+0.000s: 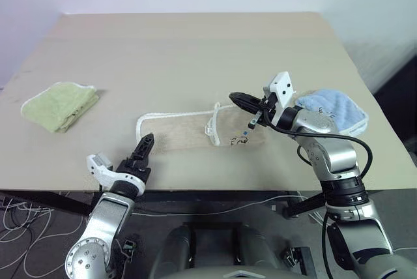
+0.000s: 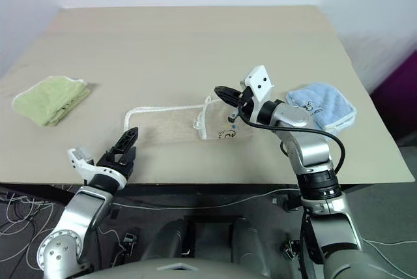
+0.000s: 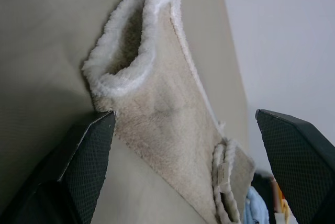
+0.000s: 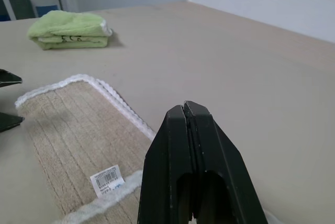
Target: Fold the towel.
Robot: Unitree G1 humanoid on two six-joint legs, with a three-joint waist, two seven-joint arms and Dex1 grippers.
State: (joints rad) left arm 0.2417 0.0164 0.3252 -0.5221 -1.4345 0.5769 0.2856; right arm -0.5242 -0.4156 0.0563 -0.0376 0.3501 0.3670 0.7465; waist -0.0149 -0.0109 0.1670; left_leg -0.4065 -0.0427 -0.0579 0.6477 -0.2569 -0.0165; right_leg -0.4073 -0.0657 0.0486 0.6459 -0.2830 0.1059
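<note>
The beige towel (image 1: 186,132) with white corded edging lies flat near the table's front edge, its right part doubled over at a fold line (image 1: 212,126). A white label (image 4: 107,179) shows on it. My left gripper (image 1: 144,143) stands open at the towel's near-left corner, and the cloth (image 3: 157,119) lies between its fingers (image 3: 89,150). My right gripper (image 1: 236,97) hovers above the towel's right part, shut with nothing in it, pointing left. In the right wrist view the closed fingertips (image 4: 186,108) hang over the towel's edging (image 4: 115,101).
A folded light-green towel (image 1: 60,104) lies at the table's left. A folded light-blue towel (image 1: 332,111) lies at the right, just behind my right forearm. The table's front edge (image 1: 208,191) runs close below the towel. Cables lie on the floor underneath.
</note>
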